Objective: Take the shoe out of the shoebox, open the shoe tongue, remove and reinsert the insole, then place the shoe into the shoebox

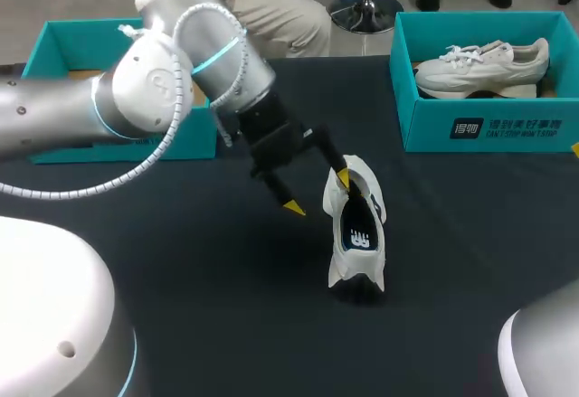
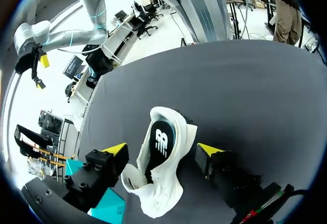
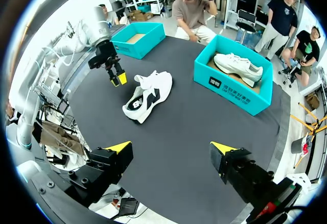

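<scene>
At the far left edge of the dark table (image 1: 226, 307) stands a teal shoebox (image 1: 43, 53), open, with much of its front and inside hidden by the left arm (image 1: 154, 89) that crosses in front of it. That arm reaches to the middle of the table, where the left gripper (image 1: 318, 192) has its fingers spread wide. One yellow tip is at the rim of the white shoe (image 1: 338, 234), and the other stands apart from it over bare cloth. In the left wrist view the shoe lies between the two fingers, not clasped. The shoe sits on the table well apart from both boxes, its opening up and the dark insole (image 1: 360, 237) showing inside. At the far right is a second teal shoebox (image 1: 488, 130) with a second white shoe (image 1: 479, 67) lying in it. The right arm (image 1: 543, 352) shows at the near right corner. The right gripper (image 3: 171, 147) hangs above the table with its fingers wide and nothing between them. In all there are two shoeboxes, two shoes and two arms.
</scene>
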You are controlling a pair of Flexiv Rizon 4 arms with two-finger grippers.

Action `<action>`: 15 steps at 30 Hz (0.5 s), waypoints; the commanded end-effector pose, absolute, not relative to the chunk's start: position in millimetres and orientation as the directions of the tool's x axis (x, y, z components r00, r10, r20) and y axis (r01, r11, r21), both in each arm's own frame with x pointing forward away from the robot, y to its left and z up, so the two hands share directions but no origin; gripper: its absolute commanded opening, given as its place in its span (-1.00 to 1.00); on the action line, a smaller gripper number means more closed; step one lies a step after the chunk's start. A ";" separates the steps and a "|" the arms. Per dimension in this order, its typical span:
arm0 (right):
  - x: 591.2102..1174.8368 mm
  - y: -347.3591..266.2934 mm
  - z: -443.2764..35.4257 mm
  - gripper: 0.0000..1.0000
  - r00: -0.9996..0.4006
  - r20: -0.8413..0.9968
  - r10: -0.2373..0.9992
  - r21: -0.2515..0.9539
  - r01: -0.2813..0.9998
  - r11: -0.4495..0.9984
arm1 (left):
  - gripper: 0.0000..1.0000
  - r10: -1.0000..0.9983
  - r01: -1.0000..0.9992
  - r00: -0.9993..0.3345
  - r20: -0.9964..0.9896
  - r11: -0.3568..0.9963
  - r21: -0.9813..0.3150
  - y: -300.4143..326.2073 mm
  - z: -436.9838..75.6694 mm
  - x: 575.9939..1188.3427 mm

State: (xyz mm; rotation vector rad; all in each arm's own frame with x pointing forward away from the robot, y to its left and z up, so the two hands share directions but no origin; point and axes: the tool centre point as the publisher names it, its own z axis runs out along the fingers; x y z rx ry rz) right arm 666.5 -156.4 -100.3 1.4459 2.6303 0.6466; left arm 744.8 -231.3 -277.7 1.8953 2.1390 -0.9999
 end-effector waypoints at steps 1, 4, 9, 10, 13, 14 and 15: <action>669.0 -156.2 -99.6 1.00 -0.555 0.140 0.820 0.388 0.793 0.470 | -1.00 0.867 0.924 -0.209 -0.453 0.023 -0.381 -241.7 -276.2 740.1; 669.0 -156.2 -99.6 1.00 -0.555 0.140 0.820 0.388 0.793 0.470 | -1.00 0.872 0.925 -0.208 -0.443 0.028 -0.378 -246.1 -278.8 739.6; 669.0 -156.2 -99.6 1.00 -0.555 0.140 0.820 0.388 0.793 0.470 | -1.00 0.888 0.937 -0.174 -0.425 0.017 -0.348 -256.0 -287.5 739.0; 669.0 -156.2 -99.6 1.00 -0.555 0.140 0.820 0.388 0.793 0.470 | -1.00 0.890 0.935 -0.175 -0.422 0.016 -0.353 -258.4 -289.8 738.9; 669.0 -156.2 -99.6 1.00 -0.555 0.140 0.820 0.388 0.793 0.470 | -1.00 0.899 0.938 -0.162 -0.408 0.012 -0.346 -264.2 -294.4 738.6; 669.0 -156.2 -99.6 1.00 -0.555 0.140 0.820 0.388 0.793 0.470 | -1.00 0.900 0.940 -0.159 -0.405 0.012 -0.342 -265.7 -295.9 738.5; 669.0 -156.2 -99.6 1.00 -0.555 0.140 0.820 0.388 0.793 0.470 | -1.00 0.902 0.940 -0.158 -0.402 0.013 -0.342 -266.8 -297.0 738.5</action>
